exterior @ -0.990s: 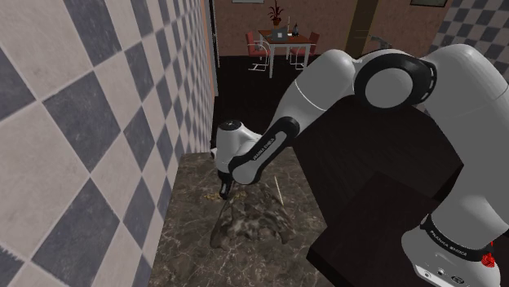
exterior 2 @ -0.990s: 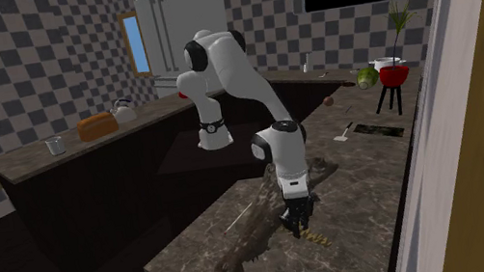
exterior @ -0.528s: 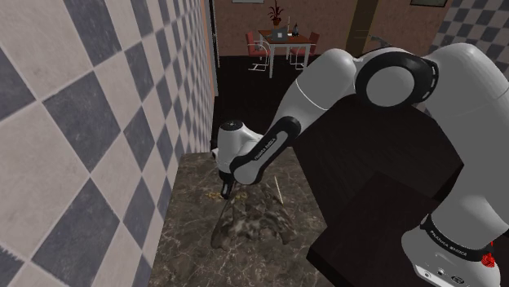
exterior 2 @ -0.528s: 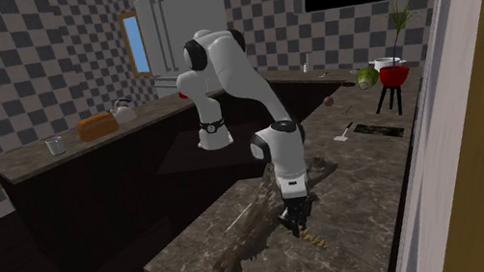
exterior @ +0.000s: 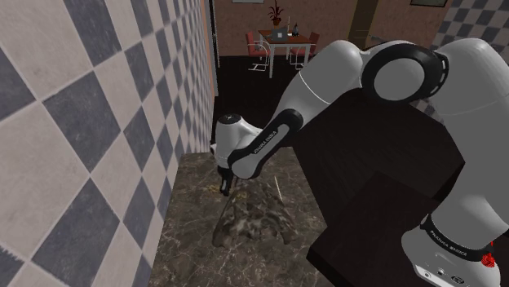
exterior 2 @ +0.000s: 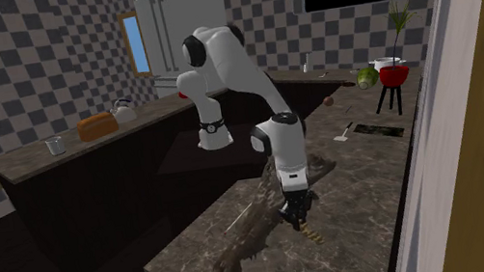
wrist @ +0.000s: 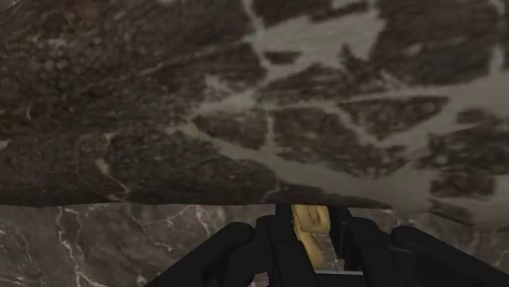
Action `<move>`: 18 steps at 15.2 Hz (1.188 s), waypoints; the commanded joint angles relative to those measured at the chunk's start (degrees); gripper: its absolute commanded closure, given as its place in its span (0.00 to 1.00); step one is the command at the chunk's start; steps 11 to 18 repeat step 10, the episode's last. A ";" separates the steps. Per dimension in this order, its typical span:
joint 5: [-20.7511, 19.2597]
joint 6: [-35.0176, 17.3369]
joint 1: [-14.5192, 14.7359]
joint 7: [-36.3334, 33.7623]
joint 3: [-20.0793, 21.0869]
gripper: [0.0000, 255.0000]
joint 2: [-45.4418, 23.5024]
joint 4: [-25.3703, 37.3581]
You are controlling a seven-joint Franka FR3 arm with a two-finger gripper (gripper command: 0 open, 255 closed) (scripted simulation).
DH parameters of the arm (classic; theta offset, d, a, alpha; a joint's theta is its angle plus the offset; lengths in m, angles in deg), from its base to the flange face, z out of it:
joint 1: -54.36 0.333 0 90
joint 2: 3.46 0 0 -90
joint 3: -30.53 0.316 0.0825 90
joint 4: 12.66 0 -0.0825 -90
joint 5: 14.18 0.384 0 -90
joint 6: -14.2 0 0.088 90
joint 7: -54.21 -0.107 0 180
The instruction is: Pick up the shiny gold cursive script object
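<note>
Just below the centre of the second exterior view, the gripper (exterior 2: 296, 218) points straight down at the marble counter (exterior 2: 367, 210). Its jaws are clenched across the thin gold script piece (wrist: 309, 227), which is close over the counter, probably for a slip-free lift.

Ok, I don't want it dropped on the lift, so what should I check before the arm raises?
1. Gold script object sits in the gripper: ok.
2. Fingers closed against it on both sides: ok, by the wrist view.
3. Object already off the marble counter: cannot tell.
4. Grip centred along the object: cannot tell, as much of it is hidden.
5. Marbled lump beside the gripper not touching it: cannot tell.
6. Space straight above the gripper free: ok.
</note>
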 commanded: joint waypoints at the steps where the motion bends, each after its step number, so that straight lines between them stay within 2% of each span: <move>1: 0.17 0.80 -0.12 0.01 0.24 1.00 1.51 -0.61; 8: 0.86 3.88 -0.72 0.39 1.03 1.00 5.84 -1.88; 18: 0.88 3.95 -0.73 0.40 1.05 1.00 5.93 -1.90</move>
